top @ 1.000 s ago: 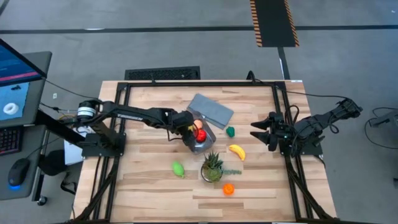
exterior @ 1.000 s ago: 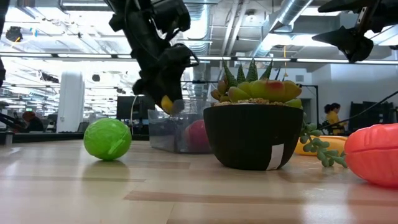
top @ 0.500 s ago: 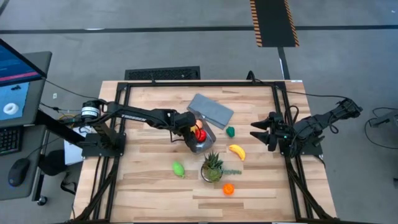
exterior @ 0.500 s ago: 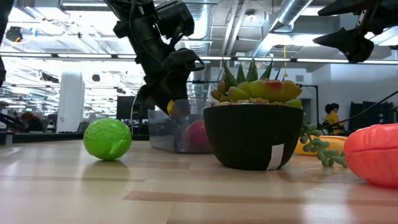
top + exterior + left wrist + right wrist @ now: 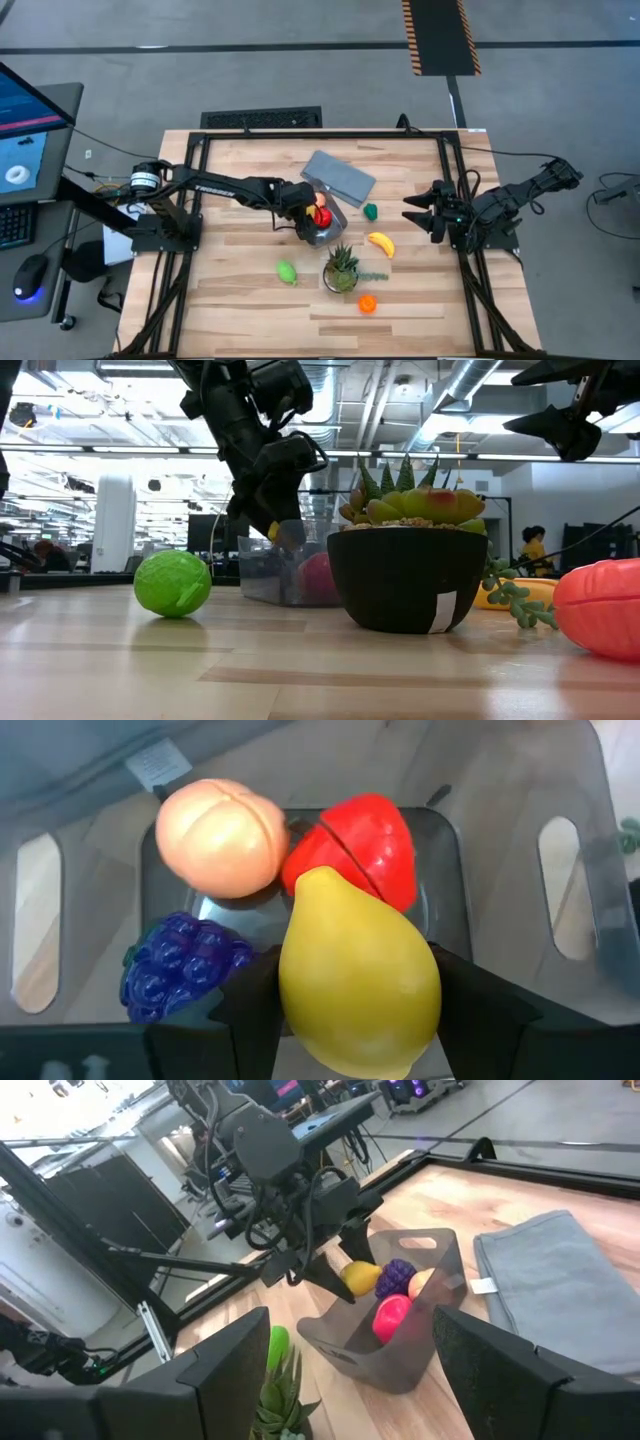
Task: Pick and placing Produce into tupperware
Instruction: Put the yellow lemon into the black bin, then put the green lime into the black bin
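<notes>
Right now, lemon: my left jaws (image 5: 350, 1005) are shut tight on a yellow lemon (image 5: 358, 978), one dark finger on each side of it.
Which way it points: the narrow tip of the lemon points away from my wrist, toward the far wall of the tub, and its fat end is back between my fingers.
What is under it: the tupperware (image 5: 322, 221) sits straight below the lemon, so I think the way to go is down, not sideways.
What is in the tub: a peach (image 5: 221, 837), a red strawberry (image 5: 357, 848) and purple grapes (image 5: 183, 964) lie on the floor of the tub.
Free spot: the lemon hangs over the near part of the floor, just beside the grapes and partly over the strawberry; I cannot tell if it touches any of them.
How high: from the low view my left jaws (image 5: 272, 525) are about level with the rim of the tub.
My guess: if I let go here, the lemon should fall inside.
Other arm: my right jaws (image 5: 415, 211) are open and hold nothing, waiting at the right edge of the tabletop (image 5: 240, 300), well apart from the tub.
Left to pick: a banana (image 5: 380, 243), a lime (image 5: 287, 271), a small dark green piece (image 5: 371, 211) and an orange piece (image 5: 367, 303) lie on the tabletop.
Nearer arm: the banana and the dark green piece lie nearer my right jaws.
</notes>
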Controlling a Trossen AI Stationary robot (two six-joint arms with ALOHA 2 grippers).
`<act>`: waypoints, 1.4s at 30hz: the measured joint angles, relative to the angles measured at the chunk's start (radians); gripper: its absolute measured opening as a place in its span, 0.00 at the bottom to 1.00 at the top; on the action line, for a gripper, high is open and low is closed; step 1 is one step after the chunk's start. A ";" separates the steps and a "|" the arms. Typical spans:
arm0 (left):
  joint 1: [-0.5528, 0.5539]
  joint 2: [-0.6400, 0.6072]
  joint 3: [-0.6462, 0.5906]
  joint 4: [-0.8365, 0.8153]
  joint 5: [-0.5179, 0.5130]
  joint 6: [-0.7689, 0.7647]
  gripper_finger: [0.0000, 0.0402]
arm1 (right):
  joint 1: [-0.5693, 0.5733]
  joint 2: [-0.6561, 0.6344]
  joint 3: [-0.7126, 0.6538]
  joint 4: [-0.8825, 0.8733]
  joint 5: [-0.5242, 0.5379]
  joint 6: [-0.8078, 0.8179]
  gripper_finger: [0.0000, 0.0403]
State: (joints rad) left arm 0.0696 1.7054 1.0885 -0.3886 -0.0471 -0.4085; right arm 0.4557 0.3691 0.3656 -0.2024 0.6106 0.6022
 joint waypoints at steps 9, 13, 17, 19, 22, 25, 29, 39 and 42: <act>-0.036 -0.001 0.000 0.005 -0.066 0.059 0.51 | 0.000 0.004 0.000 -0.001 0.000 0.000 0.75; -0.042 -0.001 0.000 0.005 -0.074 0.085 0.51 | 0.000 0.008 0.000 -0.003 0.000 0.001 0.75; -0.044 -0.001 0.000 0.005 -0.073 0.095 0.51 | 0.000 0.013 0.000 -0.004 0.000 0.001 0.75; -0.044 -0.001 0.000 0.006 -0.065 0.095 0.51 | 0.000 0.012 0.000 -0.003 0.000 0.001 0.75; -0.044 -0.001 0.000 0.006 -0.040 0.094 0.51 | 0.000 0.013 0.000 -0.003 0.000 0.001 0.75; -0.044 -0.001 0.000 0.005 -0.036 0.094 0.51 | 0.000 0.012 0.000 -0.002 0.000 0.001 0.75; -0.043 -0.001 0.000 0.006 -0.022 0.087 0.51 | 0.000 0.013 0.000 -0.003 0.000 0.009 0.75; -0.043 -0.002 0.000 0.007 -0.011 0.075 0.59 | 0.000 0.022 0.000 -0.003 0.000 0.019 0.75; -0.043 -0.002 0.000 0.009 -0.011 0.074 0.60 | 0.000 0.031 0.000 -0.003 0.000 0.024 0.75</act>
State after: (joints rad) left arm 0.0265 1.7039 1.0885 -0.3791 -0.0578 -0.3344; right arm 0.4557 0.4001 0.3656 -0.2054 0.6105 0.6265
